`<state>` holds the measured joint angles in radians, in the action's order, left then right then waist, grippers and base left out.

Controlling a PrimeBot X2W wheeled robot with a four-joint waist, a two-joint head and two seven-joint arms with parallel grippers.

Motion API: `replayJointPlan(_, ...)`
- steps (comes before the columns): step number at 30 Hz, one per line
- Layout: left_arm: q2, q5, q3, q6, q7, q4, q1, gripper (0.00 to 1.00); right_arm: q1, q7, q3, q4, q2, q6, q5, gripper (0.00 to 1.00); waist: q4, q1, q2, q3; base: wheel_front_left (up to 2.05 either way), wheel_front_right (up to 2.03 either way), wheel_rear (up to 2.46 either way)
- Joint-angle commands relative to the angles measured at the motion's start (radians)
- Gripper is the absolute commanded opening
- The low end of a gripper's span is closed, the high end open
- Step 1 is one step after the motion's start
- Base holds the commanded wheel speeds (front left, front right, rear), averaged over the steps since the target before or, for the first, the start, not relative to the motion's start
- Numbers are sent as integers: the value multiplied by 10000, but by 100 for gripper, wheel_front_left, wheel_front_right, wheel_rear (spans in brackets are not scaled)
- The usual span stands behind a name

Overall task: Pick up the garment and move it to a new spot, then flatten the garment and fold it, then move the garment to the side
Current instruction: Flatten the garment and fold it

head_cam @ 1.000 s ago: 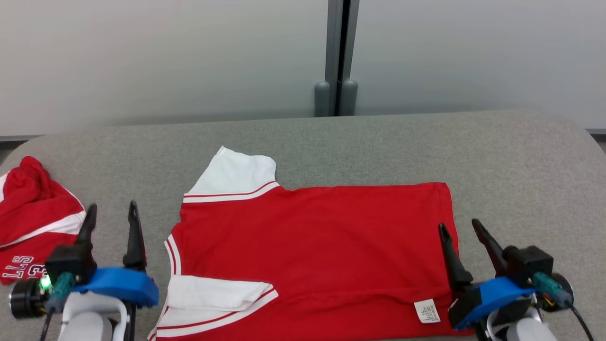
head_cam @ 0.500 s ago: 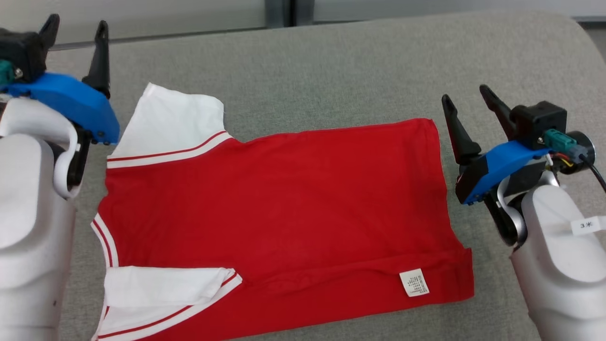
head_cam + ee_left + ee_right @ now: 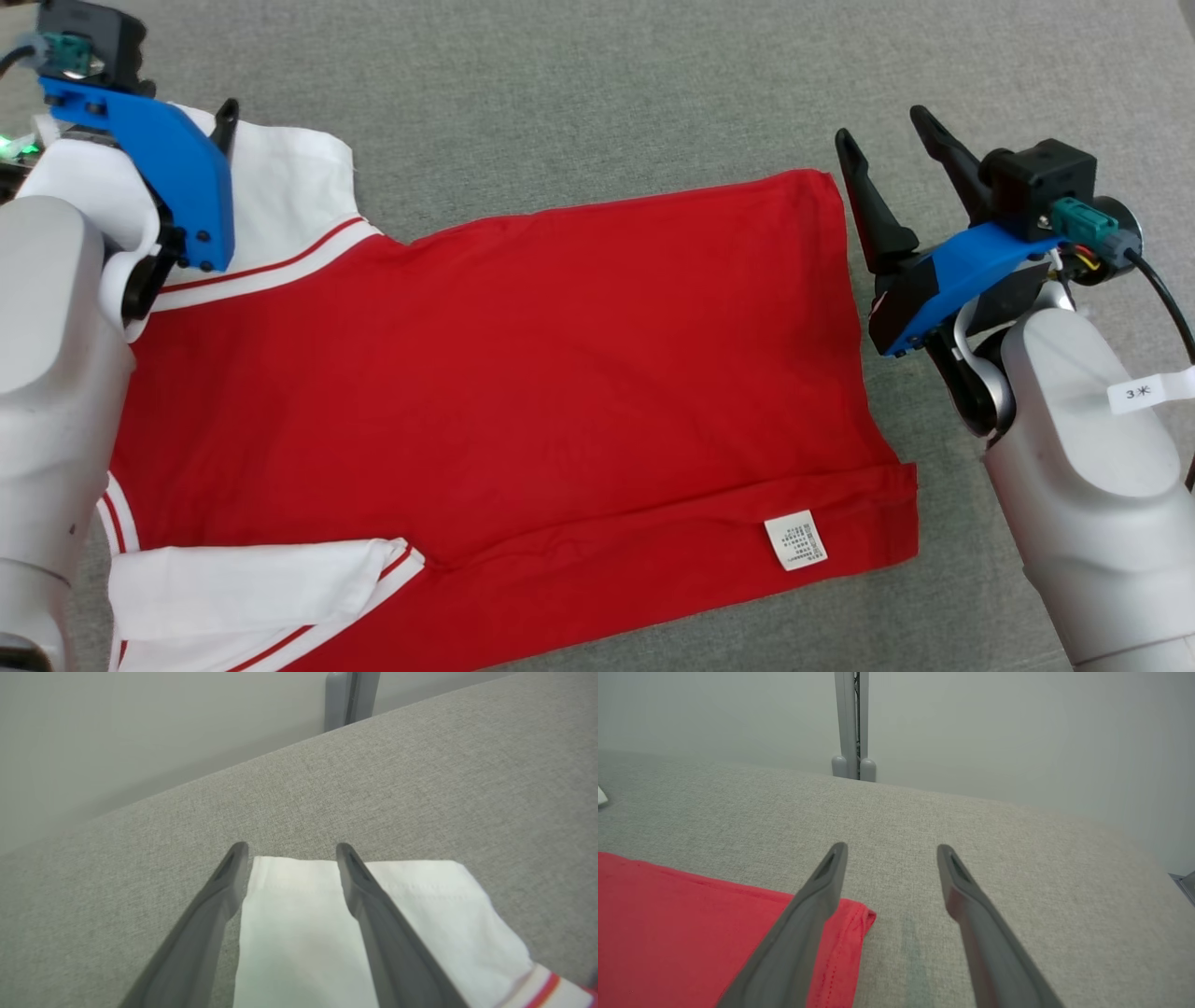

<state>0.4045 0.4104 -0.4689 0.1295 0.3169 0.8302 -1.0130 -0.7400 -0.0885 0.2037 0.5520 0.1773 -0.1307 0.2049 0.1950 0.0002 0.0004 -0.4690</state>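
My left pincer (image 3: 292,848) is released, jaws wide, with the white sleeve (image 3: 299,933) of the red garment (image 3: 523,345) under its fingertips. My right pincer (image 3: 882,126) is also released, one finger over the far hem corner. The garment lies flat between both pincers on grey upholstery (image 3: 597,75).

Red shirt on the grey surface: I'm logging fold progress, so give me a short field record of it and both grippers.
garment: red shirt, spread flat on the grey surface
near sleeve: white, folded in onto the body
far sleeve: white, spread outward
left gripper: open, fingers over the far sleeve's edge
right gripper: open, at the shirt's far right corner
held: nothing visibly gripped
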Motion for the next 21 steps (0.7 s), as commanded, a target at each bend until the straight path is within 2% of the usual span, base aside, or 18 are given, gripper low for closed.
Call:
replayJointPlan(1,104,146,-138,0,82,138,-241,100,-203,-80,49,71,2,-2,45,100,50,-2,-4,-41,0,0,0)
replayJointPlan(10,228,1082,-854,2,640,1205,-595,100,-508,-154,421,469,52,-2,241,100,207,-2,-4,-184,0,0,0)
replayJointPlan(11,213,1174,-855,2,614,1290,-631,97,-553,-121,476,515,42,-2,281,100,217,-2,-4,-204,0,0,0)
replayJointPlan(12,234,1187,-919,2,536,1334,-701,61,-600,-113,510,539,37,-2,304,100,230,-2,-4,-223,0,0,0)
replayJointPlan(13,229,1230,-1005,2,510,1398,-748,0,-633,-82,557,580,40,-2,355,100,235,-2,-4,-234,0,0,0)
replayJointPlan(21,175,1771,-1599,3,-161,1531,-878,0,-551,684,939,998,187,-2,1005,100,29,-2,-4,102,0,0,0)
